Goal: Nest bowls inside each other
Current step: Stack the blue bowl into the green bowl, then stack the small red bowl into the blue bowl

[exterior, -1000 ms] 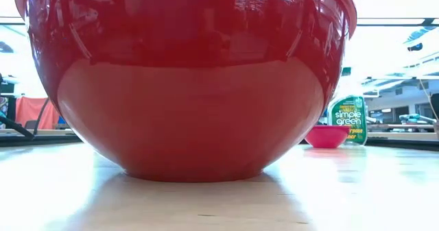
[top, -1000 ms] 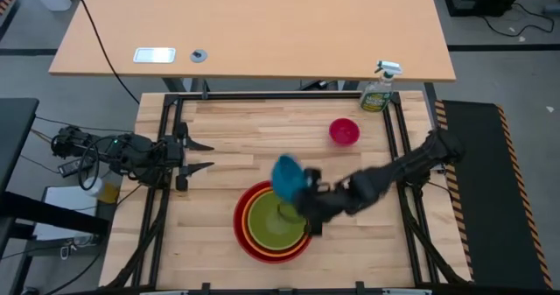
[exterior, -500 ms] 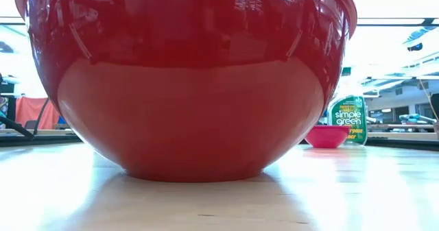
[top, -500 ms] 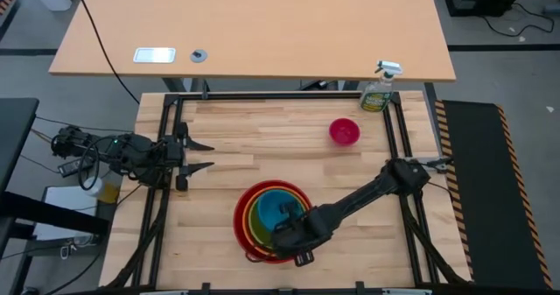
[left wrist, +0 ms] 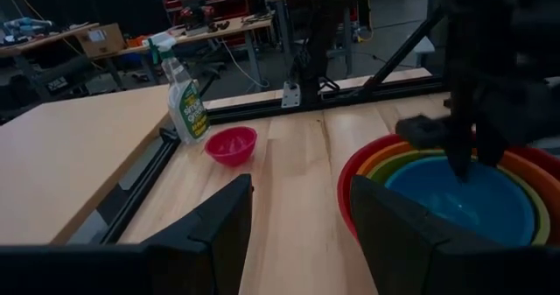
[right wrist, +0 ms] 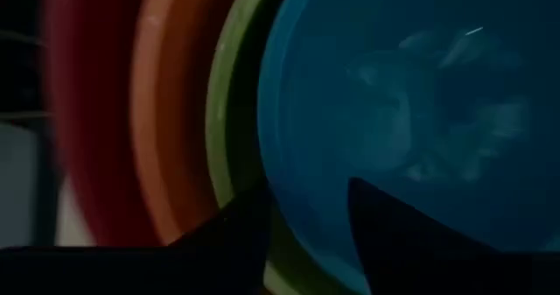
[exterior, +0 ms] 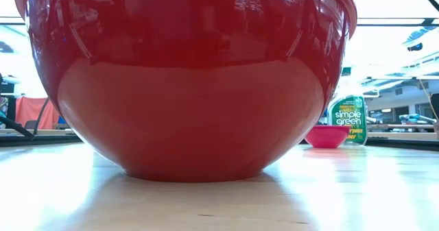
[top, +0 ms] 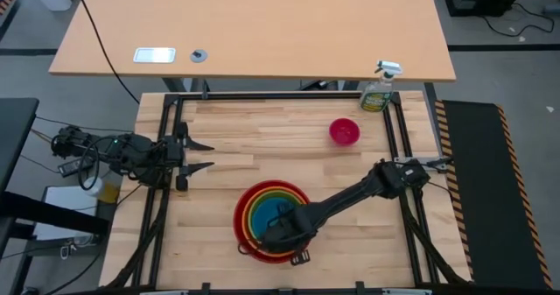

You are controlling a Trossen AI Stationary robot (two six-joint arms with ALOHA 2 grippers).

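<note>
The red bowl stands on the table near its front edge and holds the orange, lime green and blue bowl nested inside it. The small pink bowl stands alone at the far right. My right gripper points down into the stack and is open, one finger inside the blue bowl and one over the green. My left gripper waits open at the table's left edge, holding nothing. My right gripper's fingers stand on either side of the blue bowl's rim, coming from above. I cannot tell whether either finger touches the rim. The blue bowl sits level in the green one.
A green spray bottle stands at the far right corner, just behind the pink bowl. The black frame rails run along the table's left, far and right sides. Bare wood lies between the stack and the pink bowl.
My right gripper has carried the blue bowl from above the stack's far right rim down and toward the near edge, tipping to point straight down. The blue bowl, held tilted before, now sits level inside the green bowl.
</note>
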